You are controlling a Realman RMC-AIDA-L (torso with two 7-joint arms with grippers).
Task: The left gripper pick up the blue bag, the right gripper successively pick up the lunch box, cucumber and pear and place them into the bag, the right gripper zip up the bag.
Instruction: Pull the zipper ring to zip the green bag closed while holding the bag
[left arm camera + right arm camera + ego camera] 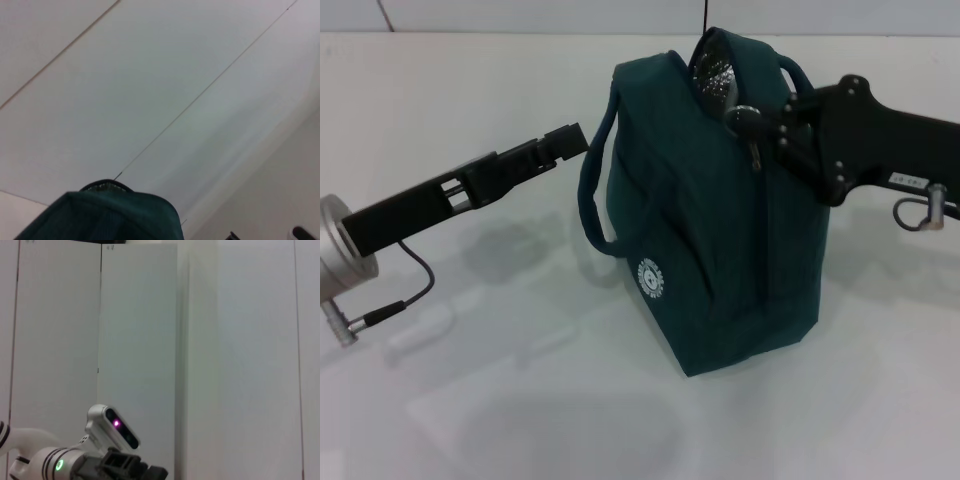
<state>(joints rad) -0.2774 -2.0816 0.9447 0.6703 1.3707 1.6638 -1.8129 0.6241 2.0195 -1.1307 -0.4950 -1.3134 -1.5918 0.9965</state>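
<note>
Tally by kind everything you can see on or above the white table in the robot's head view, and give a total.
Bags: 1, the blue bag, upright, top partly open showing foil lining.
Grippers: 2, the left gripper beside the bag's handle, the right gripper at the zipper.
Lunch box, cucumber, pear: 0 visible.
Total: 3

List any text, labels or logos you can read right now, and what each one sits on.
None is readable.
Round white logo on the dark teal-blue fabric bag: its markings are too small to read.
Small white label on the right gripper's black arm: blurred, unreadable.
</note>
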